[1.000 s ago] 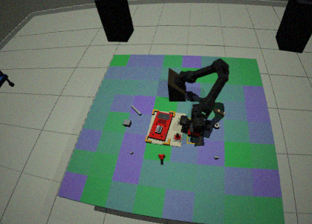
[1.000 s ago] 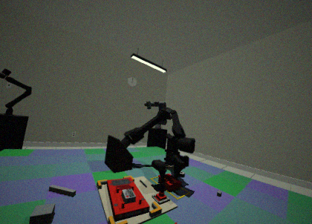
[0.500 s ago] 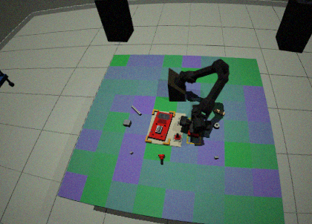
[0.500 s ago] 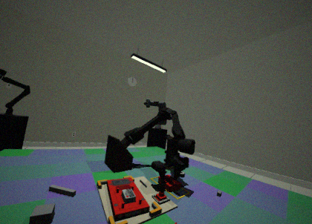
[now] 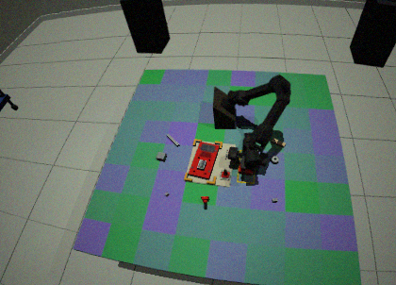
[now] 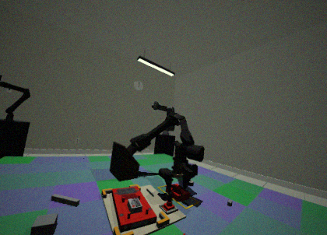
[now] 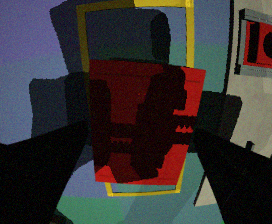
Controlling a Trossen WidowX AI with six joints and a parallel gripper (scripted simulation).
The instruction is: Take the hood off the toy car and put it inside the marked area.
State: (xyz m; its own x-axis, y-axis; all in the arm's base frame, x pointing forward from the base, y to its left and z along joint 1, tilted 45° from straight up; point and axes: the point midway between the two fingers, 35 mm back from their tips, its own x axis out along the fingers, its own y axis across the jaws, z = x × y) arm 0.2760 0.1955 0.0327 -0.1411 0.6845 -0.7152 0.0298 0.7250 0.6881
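Note:
The red hood [image 7: 191,90] [image 6: 179,194] lies low over the yellow-outlined marked area [image 7: 82,42]. In the wrist view it overlaps the right line and stops short of the top and bottom lines; whether it rests flat on the table is hard to tell. My gripper [image 7: 141,131] is open, pointing down, with one finger at each side of the hood. Whether a fingertip still touches the hood cannot be made out. The red toy car [image 5: 195,169] [image 6: 144,216] sits on the pale board with its grey engine block [image 5: 202,164] [image 6: 135,204] uncovered.
A small red stepped piece with a dark knob [image 5: 225,175] [image 6: 168,208] [image 7: 262,45] stands on the board beside the marked area. A red-and-black object [image 5: 205,201], a grey block [image 5: 161,156] [image 6: 43,225] and a pale bar [image 5: 173,141] [image 6: 65,200] lie around the board.

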